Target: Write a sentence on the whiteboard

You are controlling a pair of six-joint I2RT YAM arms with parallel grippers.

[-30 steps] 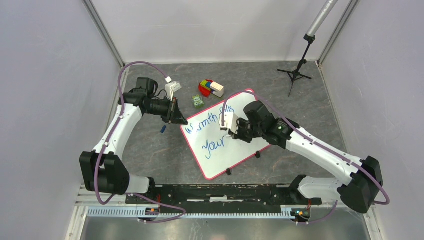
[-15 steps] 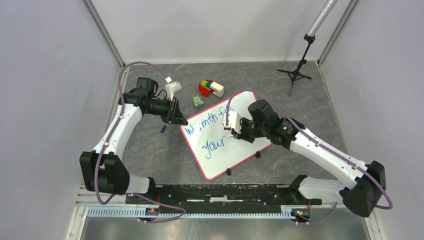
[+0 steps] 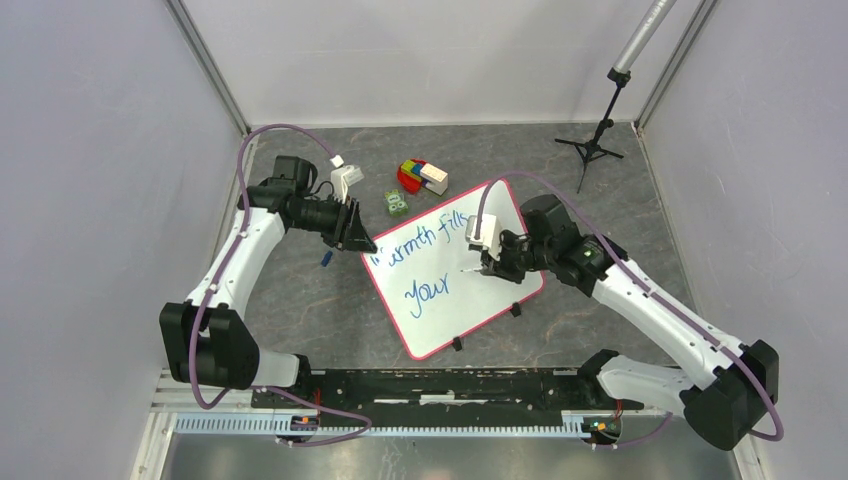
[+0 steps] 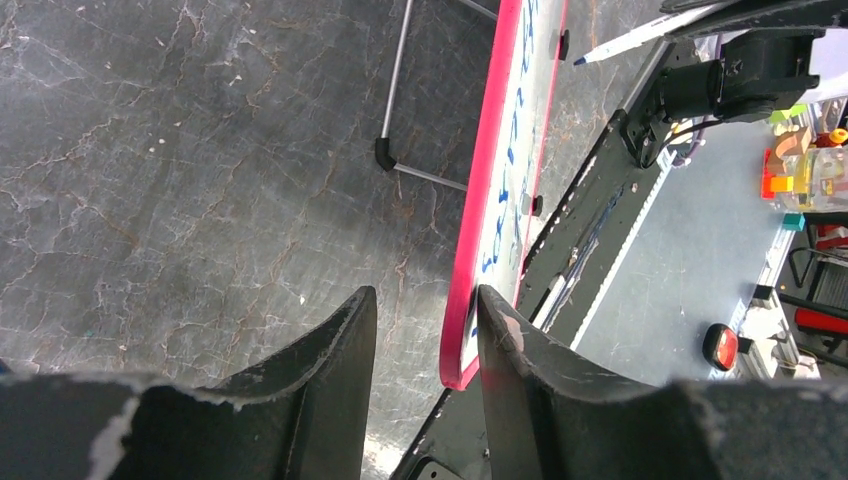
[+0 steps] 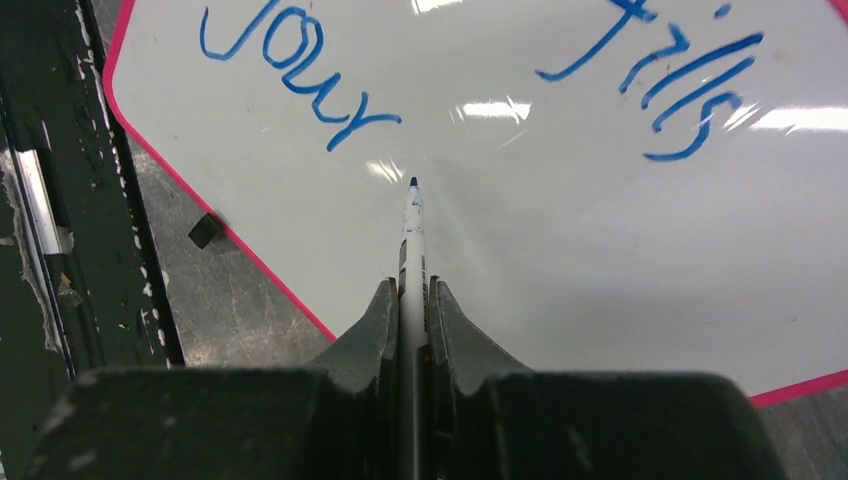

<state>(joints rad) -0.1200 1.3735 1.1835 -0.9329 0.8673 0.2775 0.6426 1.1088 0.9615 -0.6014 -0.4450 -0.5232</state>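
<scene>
The whiteboard (image 3: pixel 470 305) lies tilted on the table, white with a pink-red rim (image 4: pixel 490 170). The blue sentence (image 3: pixel 420 238) reads "Warmth fills", with "your" (image 5: pixel 290 75) on the line below. My right gripper (image 3: pixel 487 266) is shut on a white marker (image 5: pixel 412 230). Its blue tip points at bare board just right of "your"; whether it touches I cannot tell. My left gripper (image 3: pixel 362 243) is at the board's far-left corner. Its fingers (image 4: pixel 425 295) stand apart around the rim corner, with a gap on the left side.
Coloured blocks (image 3: pixel 420 176) and a small green item (image 3: pixel 396 203) lie beyond the board's far edge. A black tripod stand (image 3: pixel 598 130) is at the back right. A small blue piece (image 3: pixel 327 258) lies left of the board. The black base rail (image 3: pixel 440 385) runs along the near edge.
My left gripper's jaws have parted off the board's corner. My right arm has carried the marker rightward across the board, uncovering "fills".
</scene>
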